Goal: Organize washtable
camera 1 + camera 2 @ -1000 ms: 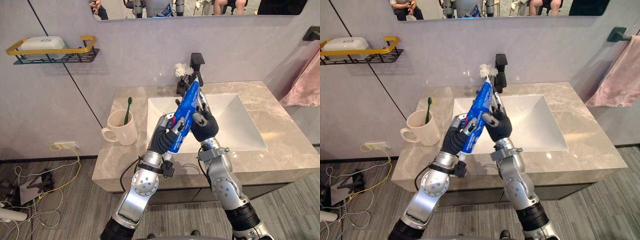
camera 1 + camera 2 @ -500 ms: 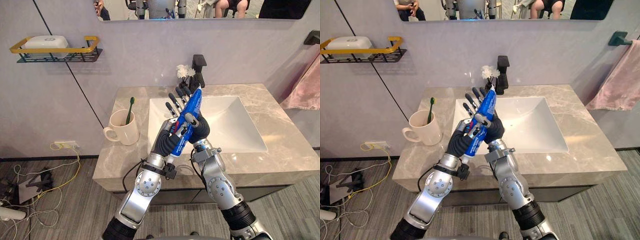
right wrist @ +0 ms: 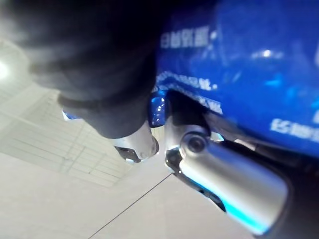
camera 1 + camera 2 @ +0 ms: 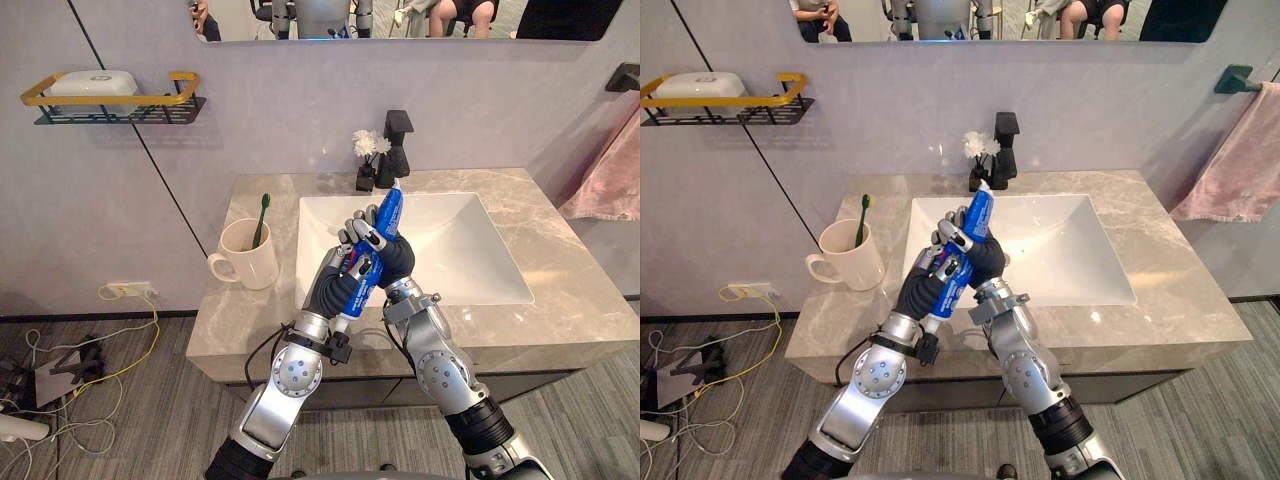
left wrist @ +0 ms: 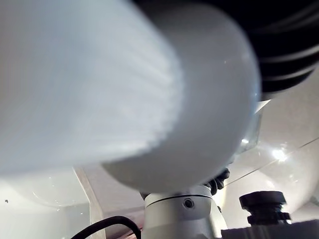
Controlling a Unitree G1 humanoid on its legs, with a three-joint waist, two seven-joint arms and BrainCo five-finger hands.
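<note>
Left hand (image 4: 335, 290): comes up from the lower left with its fingers curled round the lower part of the toothpaste tube (image 4: 388, 212).
Right hand (image 4: 400, 262): just beside the left one and touching it, with fingers and thumb wrapped round the middle of the same tube.
Toothpaste tube: blue, held in the air by both hands and tilted, its upper end leaning away over the back of the sink (image 4: 460, 240). The big white blur in the left wrist view is probably its cap end.
Hand-over: this looks like a pass between hands. One hand should tighten its hold before the other loosens, so the tube does not fall into the sink.
Counter (image 4: 560, 320): grey stone, running on both sides of the white sink.
Mug (image 4: 245, 265): cream, on the counter to the left of the sink and well apart from the hands. It is the likely home for the toothbrush, and the left hand is the nearer one.
Toothbrush (image 4: 258, 215): green, leaning inside the mug. It should be lifted out gently so the mug does not tip.
Tap (image 4: 397, 140): black, at the back of the sink, with a small white flower (image 4: 366, 143) beside it.
</note>
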